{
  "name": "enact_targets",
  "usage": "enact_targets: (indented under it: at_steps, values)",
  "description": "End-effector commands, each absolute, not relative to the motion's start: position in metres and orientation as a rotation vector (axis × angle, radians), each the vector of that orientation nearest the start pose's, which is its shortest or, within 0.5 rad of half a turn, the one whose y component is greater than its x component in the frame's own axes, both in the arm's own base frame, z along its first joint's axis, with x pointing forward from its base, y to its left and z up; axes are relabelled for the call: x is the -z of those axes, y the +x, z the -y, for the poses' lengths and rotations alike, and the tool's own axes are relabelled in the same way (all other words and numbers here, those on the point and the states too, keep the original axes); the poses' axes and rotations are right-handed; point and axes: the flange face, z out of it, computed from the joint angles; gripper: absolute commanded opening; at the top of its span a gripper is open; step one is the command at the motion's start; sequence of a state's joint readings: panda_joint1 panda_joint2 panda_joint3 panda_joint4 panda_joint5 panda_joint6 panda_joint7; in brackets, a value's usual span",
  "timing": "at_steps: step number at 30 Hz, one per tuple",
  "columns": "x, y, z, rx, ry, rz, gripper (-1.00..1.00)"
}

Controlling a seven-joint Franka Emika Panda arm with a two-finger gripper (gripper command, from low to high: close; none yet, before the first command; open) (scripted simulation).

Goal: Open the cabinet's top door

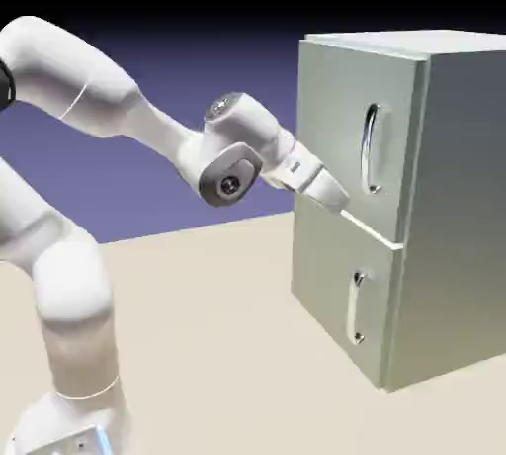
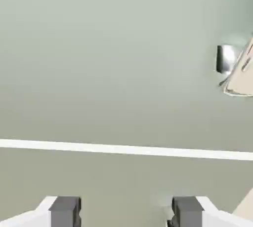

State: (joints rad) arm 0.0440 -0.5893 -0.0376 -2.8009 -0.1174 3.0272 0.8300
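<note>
The fingers [image 2: 64,211] are being held wide, empty; the top door's [image 1: 331,117] handle [image 1: 367,151], upper right, is best being straddled squarely before closing.

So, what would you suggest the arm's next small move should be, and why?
Probably shift the open white end effector with grey fingertips toward the long curved silver handle: its fingertips face the pale grey-green cabinet front, with that handle off to one side.

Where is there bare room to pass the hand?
Bare: the top door left of its handle in the exterior view, and tabletop between arm base and cabinet. Crowded: around the gripper, close to the doors' seam.
</note>
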Motion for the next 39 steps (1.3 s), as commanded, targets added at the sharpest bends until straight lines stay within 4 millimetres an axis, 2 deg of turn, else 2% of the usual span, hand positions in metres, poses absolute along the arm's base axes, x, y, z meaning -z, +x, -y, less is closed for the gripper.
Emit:
enact_targets:
  at_steps: [1,11,20,29,39]
  values:
    - [-0.472,0.387,-0.013,1.075,-2.476,-0.919,0.0]
    - [-0.502,0.376,-0.029,1.182,-2.44,-0.86,0.0]
    - [-0.519,0.363,-0.033,1.296,-2.382,-0.827,0.0]
    - [-0.527,0.351,-0.026,1.418,-2.293,-0.804,0.0]
    - [-0.527,0.343,-0.009,1.548,-2.158,-0.781,0.0]
